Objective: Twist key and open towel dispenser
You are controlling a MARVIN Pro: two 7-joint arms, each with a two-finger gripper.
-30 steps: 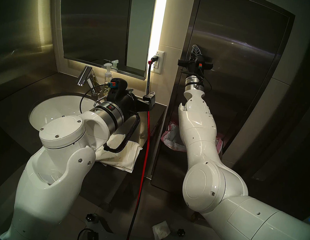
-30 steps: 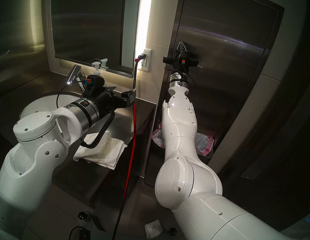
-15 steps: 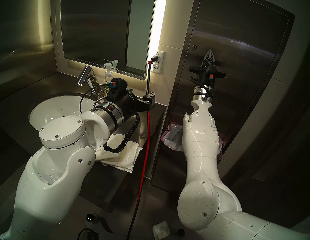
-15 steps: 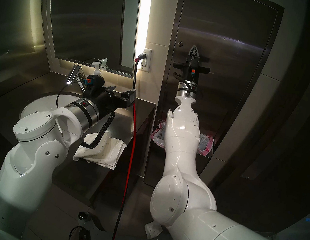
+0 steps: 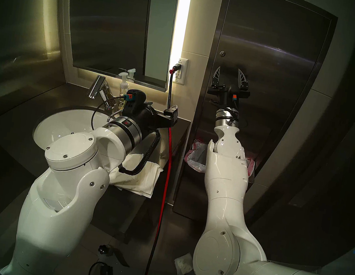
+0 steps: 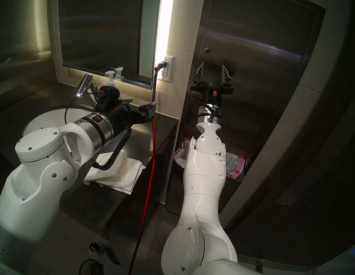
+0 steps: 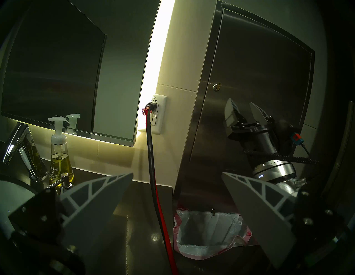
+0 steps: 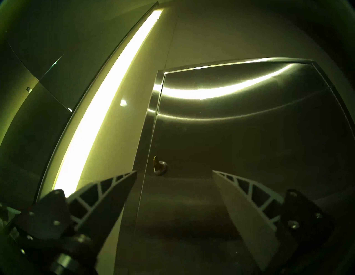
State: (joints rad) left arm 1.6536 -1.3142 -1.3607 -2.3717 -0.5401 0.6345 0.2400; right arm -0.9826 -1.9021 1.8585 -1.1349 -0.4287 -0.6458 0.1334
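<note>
**Line up on the key before closing**

The right claw stands half open, empty, just below the key near the dispenser door's left edge. I'd rise, centre, pinch lightly, then twist

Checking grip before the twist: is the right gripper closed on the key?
No, the right gripper stands open below the key, touching nothing.

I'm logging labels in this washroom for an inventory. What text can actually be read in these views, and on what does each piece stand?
"P3-10": a label at the top of the white wall outlet.
"method.": the brand on the soap pump bottle; the smaller line beneath it is too blurred to read.
Faint print on the folded paper towels on the counter is too small to read.
No text shows on the towel dispenser.
</note>
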